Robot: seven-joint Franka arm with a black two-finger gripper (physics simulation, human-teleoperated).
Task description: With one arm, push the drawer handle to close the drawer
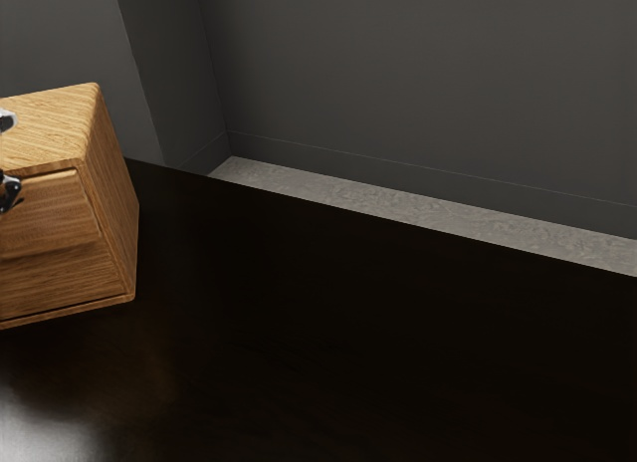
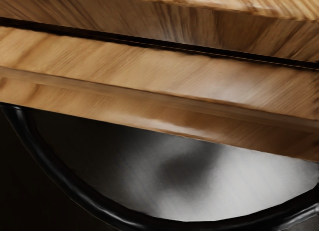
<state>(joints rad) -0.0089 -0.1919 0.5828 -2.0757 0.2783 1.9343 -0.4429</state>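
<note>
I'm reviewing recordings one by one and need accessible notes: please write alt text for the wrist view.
Close-up of a wooden drawer front above the curved black rim of a round object, with a narrow dark gap between that front and the adjoining cabinet wood. Inside the rim shows the object's grey, metallic surface with a bright sheen.

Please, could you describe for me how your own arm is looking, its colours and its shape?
At the exterior view's left edge, a small piece of my arm looks pale grey to white and rounded, with black along it. I cannot tell its whole shape, cables or markings.
</note>
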